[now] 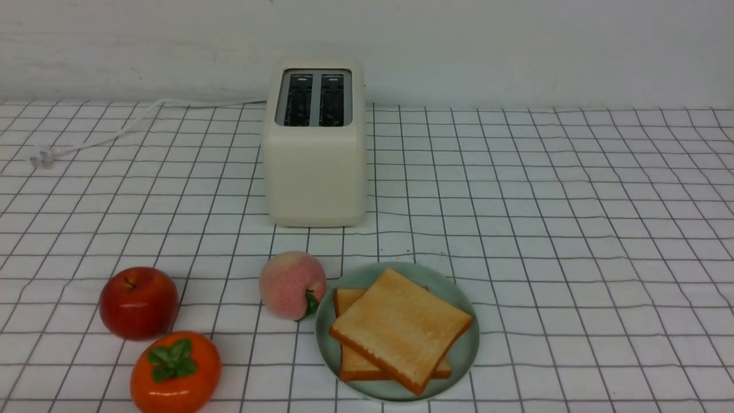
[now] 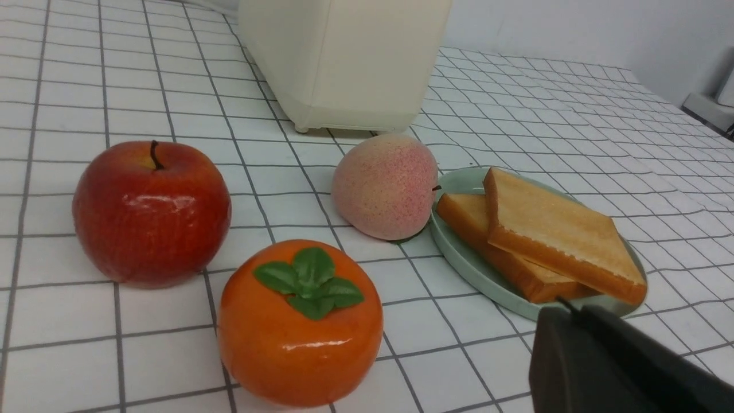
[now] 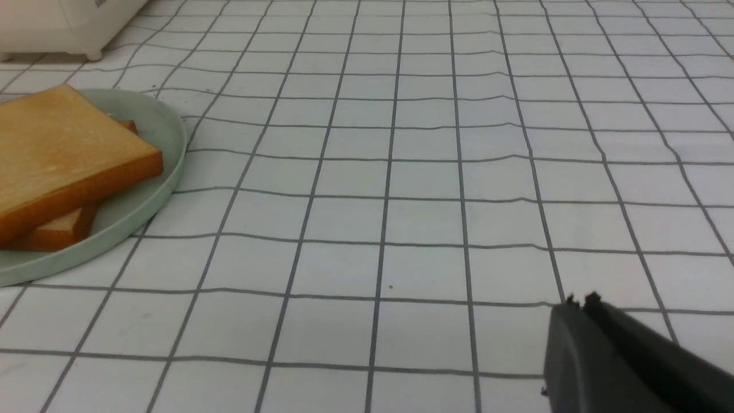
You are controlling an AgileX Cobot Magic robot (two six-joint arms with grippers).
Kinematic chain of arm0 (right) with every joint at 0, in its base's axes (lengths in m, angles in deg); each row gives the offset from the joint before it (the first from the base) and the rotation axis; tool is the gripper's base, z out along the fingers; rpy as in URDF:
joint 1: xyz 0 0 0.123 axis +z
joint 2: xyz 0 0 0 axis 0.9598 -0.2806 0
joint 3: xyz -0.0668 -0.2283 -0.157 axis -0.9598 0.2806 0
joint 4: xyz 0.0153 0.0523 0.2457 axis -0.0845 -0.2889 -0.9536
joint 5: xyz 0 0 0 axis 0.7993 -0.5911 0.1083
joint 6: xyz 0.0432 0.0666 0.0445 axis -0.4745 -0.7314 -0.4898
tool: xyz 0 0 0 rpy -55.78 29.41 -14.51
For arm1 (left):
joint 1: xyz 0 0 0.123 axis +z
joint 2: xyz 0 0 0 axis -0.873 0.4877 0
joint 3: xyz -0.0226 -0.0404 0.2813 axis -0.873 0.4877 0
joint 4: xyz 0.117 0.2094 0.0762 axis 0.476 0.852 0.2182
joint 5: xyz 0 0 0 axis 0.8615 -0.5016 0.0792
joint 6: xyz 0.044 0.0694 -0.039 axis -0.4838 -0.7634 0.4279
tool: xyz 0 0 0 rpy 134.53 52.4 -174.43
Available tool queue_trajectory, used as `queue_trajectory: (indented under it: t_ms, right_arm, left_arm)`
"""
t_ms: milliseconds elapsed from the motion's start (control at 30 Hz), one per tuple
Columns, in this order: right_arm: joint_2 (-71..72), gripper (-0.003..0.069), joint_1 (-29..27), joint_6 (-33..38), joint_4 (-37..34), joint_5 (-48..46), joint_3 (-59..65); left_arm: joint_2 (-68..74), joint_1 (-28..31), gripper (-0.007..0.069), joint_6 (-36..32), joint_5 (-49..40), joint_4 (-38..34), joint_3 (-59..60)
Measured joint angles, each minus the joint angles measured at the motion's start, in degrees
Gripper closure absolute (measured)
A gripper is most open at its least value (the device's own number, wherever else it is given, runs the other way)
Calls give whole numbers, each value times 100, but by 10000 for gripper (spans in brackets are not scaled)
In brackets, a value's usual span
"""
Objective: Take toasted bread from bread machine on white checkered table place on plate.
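Note:
Two slices of toasted bread [image 1: 401, 330] lie stacked on the mint-green plate [image 1: 465, 350] at the front middle of the white checkered table [image 1: 573, 229]. The upper slice lies askew on the lower one. The cream bread machine [image 1: 315, 166] stands behind, its two slots empty. Neither gripper shows in the front view. In the left wrist view my left gripper [image 2: 573, 312] is shut and empty, just in front of the plate [image 2: 476, 269] and toast [image 2: 556, 229]. In the right wrist view my right gripper [image 3: 579, 303] is shut and empty over bare cloth, well apart from the plate [image 3: 155, 195] and toast [image 3: 57, 149].
A red apple [image 1: 139, 302], an orange persimmon [image 1: 175, 371] and a pink peach [image 1: 292, 284] sit to the left of the plate; the peach touches its rim. The toaster's white cord and plug [image 1: 43, 156] trail to the back left. A white wall stands behind the table.

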Motion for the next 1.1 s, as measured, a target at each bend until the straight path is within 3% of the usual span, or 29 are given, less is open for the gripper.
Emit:
queue_trajectory:
  t_ms: [633,933,1100]
  right_arm:
    - [0,665,0,-6,0,0,0]
    - [0,658,0,-9,0,0,0]
    - [0,654,0,-12,24,-6,0]
  left_arm:
    - [0,18,613,0,43,130,0]
    - [-123,1401,629,771,186,1075,94]
    - [-123,1674,637,1032,-888,1379,217]
